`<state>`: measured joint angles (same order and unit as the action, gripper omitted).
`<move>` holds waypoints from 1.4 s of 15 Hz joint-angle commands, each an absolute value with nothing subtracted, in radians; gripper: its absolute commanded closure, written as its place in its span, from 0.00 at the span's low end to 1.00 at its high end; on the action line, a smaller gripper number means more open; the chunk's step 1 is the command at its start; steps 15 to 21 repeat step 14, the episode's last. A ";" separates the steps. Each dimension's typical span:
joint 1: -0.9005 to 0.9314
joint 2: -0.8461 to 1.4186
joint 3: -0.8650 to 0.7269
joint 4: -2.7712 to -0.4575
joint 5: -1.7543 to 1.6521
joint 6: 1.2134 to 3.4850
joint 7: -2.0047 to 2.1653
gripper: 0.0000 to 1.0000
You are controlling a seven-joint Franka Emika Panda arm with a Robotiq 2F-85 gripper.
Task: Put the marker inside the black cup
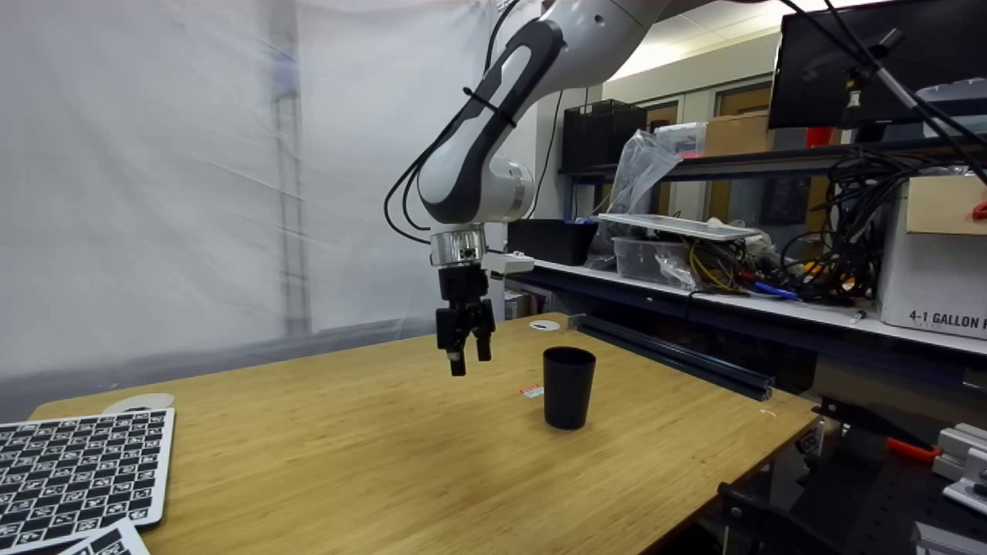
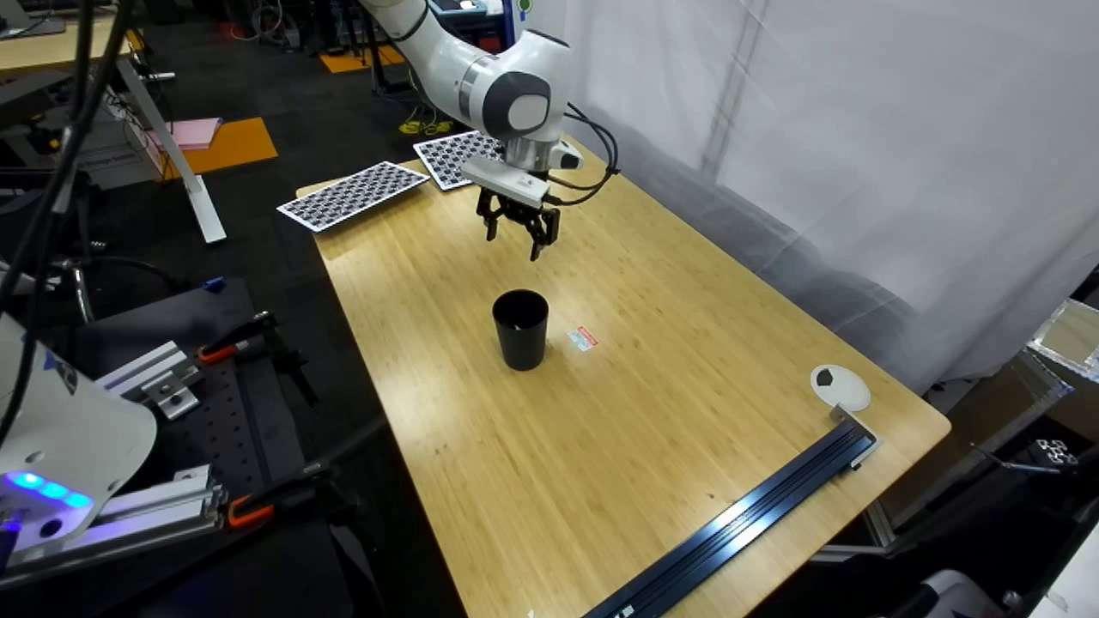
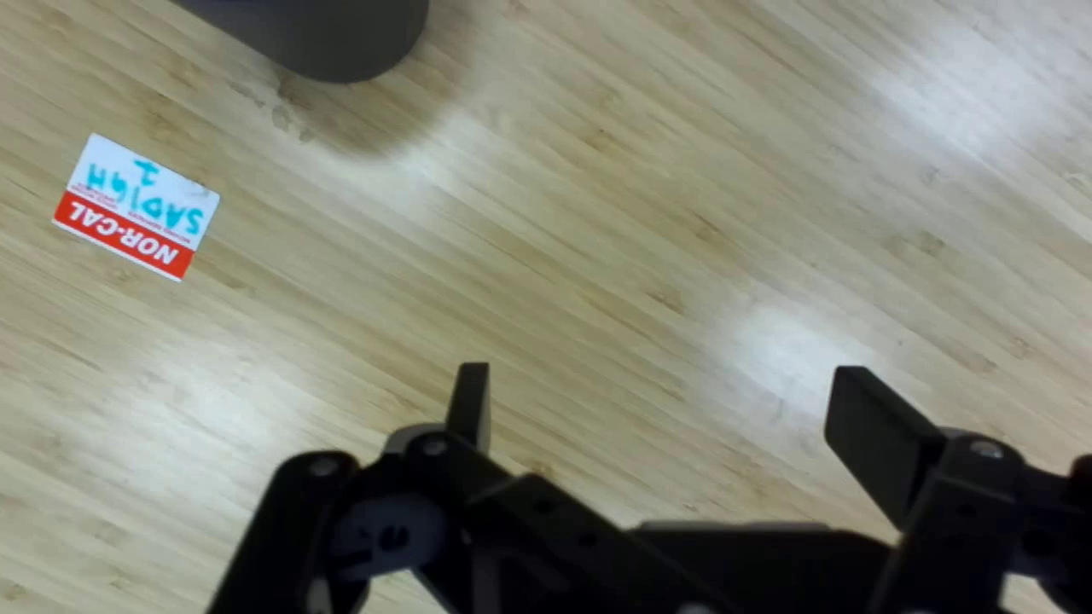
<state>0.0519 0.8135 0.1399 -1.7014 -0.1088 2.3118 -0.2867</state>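
Hand (image 3: 661,375) spread wide, holding nothing, above the bench (image 2: 618,455)! The black cup (image 2: 522,340) stands upright, nearer the edge by the robot base (image 2: 64,429) than that by the curtain (image 2: 824,154). Marker? Can't pick it out; perhaps that pale speck (image 2: 517,327) inside. Presumably light, stiff, roll-prone: pinch mid-barrel.

Black cup (image 1: 567,391) upright on the wooden table (image 1: 347,462), gripper (image 1: 471,361) aloft nearby, jaws apart.

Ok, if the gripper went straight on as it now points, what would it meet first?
Probably the wooden tabletop: the gripper points down, and in the wrist view that surface shows between its spread fingers. The black cup seems off to one side, though depth is hard to judge.
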 commanded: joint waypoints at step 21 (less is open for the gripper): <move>0.049 0.792 0.141 -1.736 -0.103 2.328 -0.297 0.00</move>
